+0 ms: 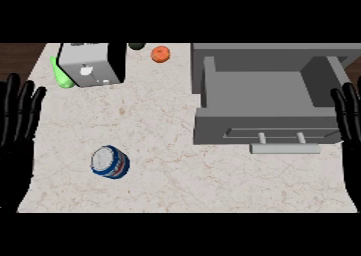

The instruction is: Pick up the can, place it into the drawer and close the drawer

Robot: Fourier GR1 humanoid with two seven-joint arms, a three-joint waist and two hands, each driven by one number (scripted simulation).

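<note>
A blue and white can (109, 162) with a silver top stands on the marble counter (168, 125), left of centre and toward the front. The grey drawer (266, 102) is pulled out at the right, its inside bare, with a handle (284, 147) on its front. My left hand (14, 112) rests open at the left edge, fingers up, well to the left of the can. At the right edge my right hand (351, 112) rests open, fingers up, just beside the drawer's right wall. Neither hand touches anything.
At the back left stands a grey and white boxy appliance (91, 64) with a green object (61, 76) against its left side. An orange fruit (161, 53) and a dark object (137, 46) lie at the back centre. The counter's front edge runs below the can.
</note>
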